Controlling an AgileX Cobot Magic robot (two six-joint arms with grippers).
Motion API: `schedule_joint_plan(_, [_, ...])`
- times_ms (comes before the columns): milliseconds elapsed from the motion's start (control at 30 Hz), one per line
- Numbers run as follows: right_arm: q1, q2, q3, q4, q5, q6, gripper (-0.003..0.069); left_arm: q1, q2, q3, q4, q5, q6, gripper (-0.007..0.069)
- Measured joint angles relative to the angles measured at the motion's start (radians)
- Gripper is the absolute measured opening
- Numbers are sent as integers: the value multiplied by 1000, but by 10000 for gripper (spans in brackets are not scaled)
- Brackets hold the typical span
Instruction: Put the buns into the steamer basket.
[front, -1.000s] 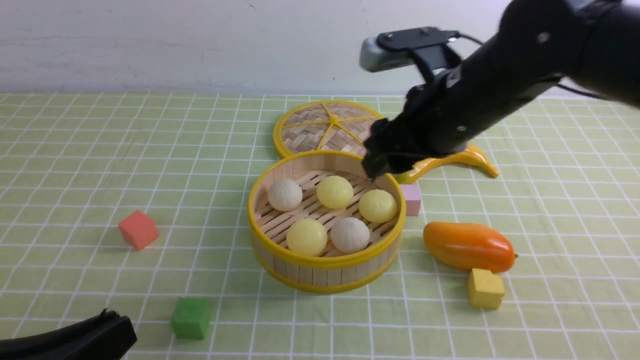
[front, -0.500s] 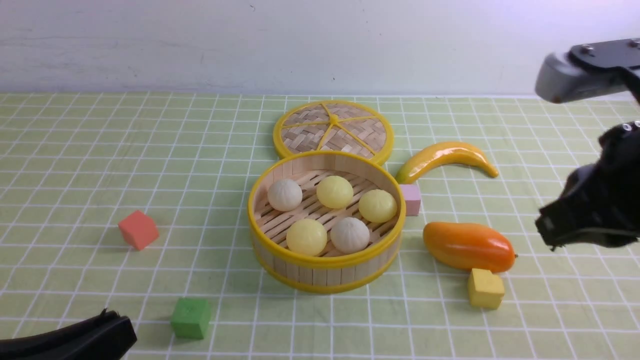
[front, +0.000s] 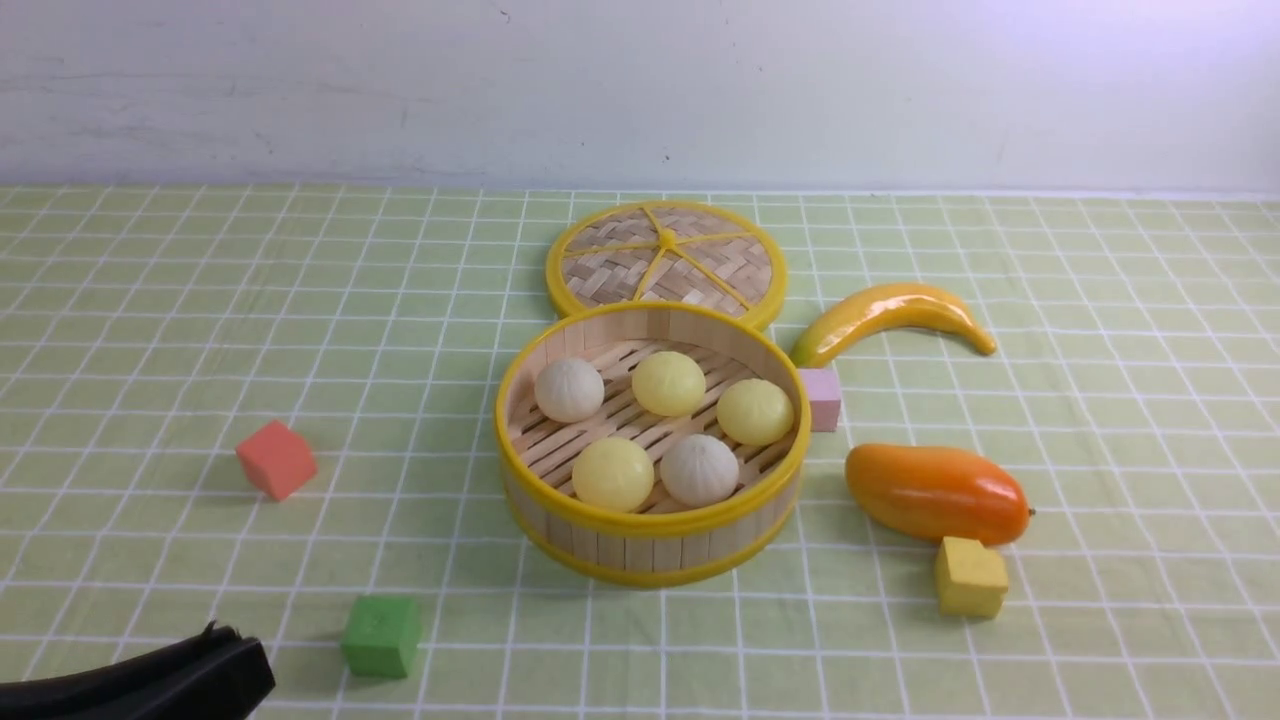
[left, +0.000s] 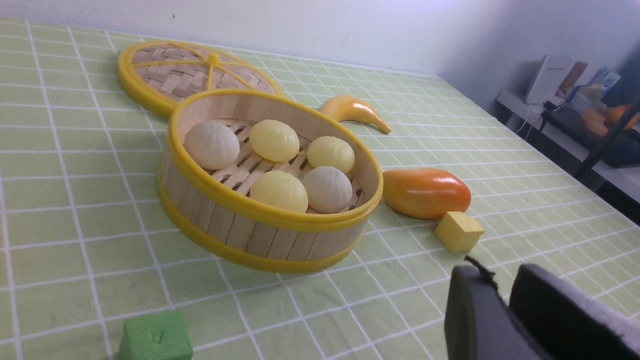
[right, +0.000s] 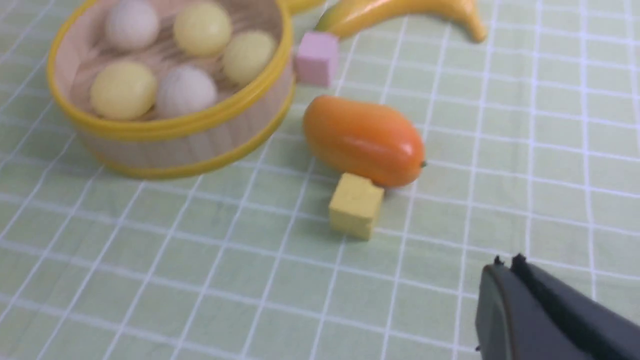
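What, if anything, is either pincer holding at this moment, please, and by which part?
Nothing. The left pincer is partly open and the right pincer shut, both empty; all five buns lie in the steamer basket.

5 buns (front: 669, 383) in steamer basket (front: 650, 550) | lid (front: 665, 258) behind | mango (front: 937, 493) right (cube (front: 970, 577) before it)

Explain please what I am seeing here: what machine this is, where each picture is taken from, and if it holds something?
This is a two-armed robot. One picture looks forward from between its arms; the others come from cameras on each wrist. On the checked cloth stands the steamer basket with all five buns inside. Around it lie a woven lid, banana, mango and coloured cubes. The left hand and right hand appear as dark fingers, the left partly open, the right shut, both holding nothing.
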Motion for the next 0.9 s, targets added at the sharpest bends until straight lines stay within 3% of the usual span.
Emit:
schedule_joint_plan(133, [-82,-315,336,-6,-198,10,-11,0,0,0,0,1,0,110])
schedule_joint_plan(267, [-131,-437,482,-6,-215,50,-11,0,0,0,0,1,0,111])
schedule_joint_plan(900, [-148,-447,488,-17,-194,75,1,0,1,0,0,1,0,115])
